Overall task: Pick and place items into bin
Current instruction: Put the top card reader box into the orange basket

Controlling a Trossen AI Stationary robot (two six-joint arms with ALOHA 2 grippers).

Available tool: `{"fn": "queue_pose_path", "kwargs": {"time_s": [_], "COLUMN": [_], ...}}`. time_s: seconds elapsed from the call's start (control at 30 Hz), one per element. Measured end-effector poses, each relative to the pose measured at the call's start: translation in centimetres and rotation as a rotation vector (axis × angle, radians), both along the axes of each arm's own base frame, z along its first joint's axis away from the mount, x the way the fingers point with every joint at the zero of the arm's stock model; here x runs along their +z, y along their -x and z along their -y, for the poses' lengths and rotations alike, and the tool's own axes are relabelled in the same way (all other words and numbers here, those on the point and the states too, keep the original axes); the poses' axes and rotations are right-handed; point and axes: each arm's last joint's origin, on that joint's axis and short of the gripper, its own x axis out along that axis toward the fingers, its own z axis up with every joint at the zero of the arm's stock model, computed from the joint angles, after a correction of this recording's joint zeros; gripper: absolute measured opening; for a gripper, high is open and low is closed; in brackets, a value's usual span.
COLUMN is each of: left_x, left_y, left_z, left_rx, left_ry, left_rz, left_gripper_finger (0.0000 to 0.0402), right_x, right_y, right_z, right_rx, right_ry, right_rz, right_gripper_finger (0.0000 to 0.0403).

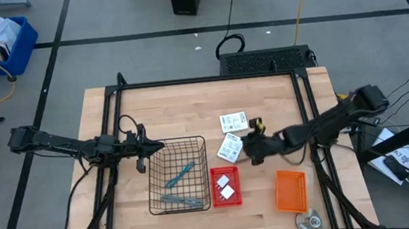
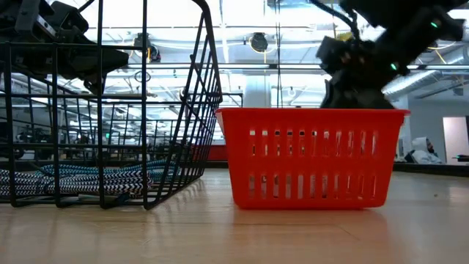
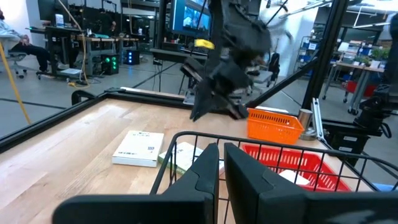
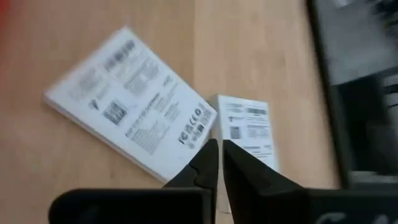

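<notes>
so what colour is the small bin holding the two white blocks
Red bin, clearest in the high view, beside the black wire basket.

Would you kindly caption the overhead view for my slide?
Right gripper shut beside two white boxes; cables already in the wire basket.

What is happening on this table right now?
The right gripper, jaws shut and empty, hovers beside two white boxes lying on the wood. The left gripper, also shut, waits at the wire basket, which holds a teal cable and a grey one. Two white blocks sit in the red bin.
</notes>
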Motion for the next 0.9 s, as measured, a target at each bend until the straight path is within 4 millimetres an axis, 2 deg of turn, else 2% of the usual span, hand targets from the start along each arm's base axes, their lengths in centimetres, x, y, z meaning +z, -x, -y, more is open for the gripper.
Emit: {"fn": "queue_pose_path", "kwargs": {"time_s": [0.17,0.23,0.33,0.53,0.63,0.77,0.9], "left_x": [0.0,0.0,0.0,0.0,0.0,0.0,0.0], "left_y": [0.0,0.0,0.0,0.0,0.0,0.0,0.0], "left_z": [0.0,0.0,0.0,0.0,0.0,0.0,0.0], "left_rx": [0.000,0.000,0.000,0.000,0.000,0.000,0.000], "left_ry": [0.000,0.000,0.000,0.000,0.000,0.000,0.000], "left_rz": [0.000,0.000,0.000,0.000,0.000,0.000,0.000], "left_gripper_finger": [0.0031,0.0031,0.0031,0.0031,0.0031,0.0031,0.0031], "right_x": [2.6,2.7,2.4,1.6,1.6,2.3,3.0], "right_y": [0.4,0.4,0.6,0.6,0.7,0.0,-0.3], "right_z": [2.9,4.0,5.5,7.8,8.6,9.3,9.3], "right_rx": [0.001,-0.008,-0.045,-0.166,-0.184,-0.197,-0.230], "right_ry": [-0.335,-0.459,-0.540,-0.521,-0.483,-0.452,-0.508], "right_rz": [0.115,0.117,0.096,0.077,0.080,0.196,0.298], "right_gripper_finger": [0.0051,0.0079,0.0133,0.0259,0.0305,0.0337,0.0345]}}
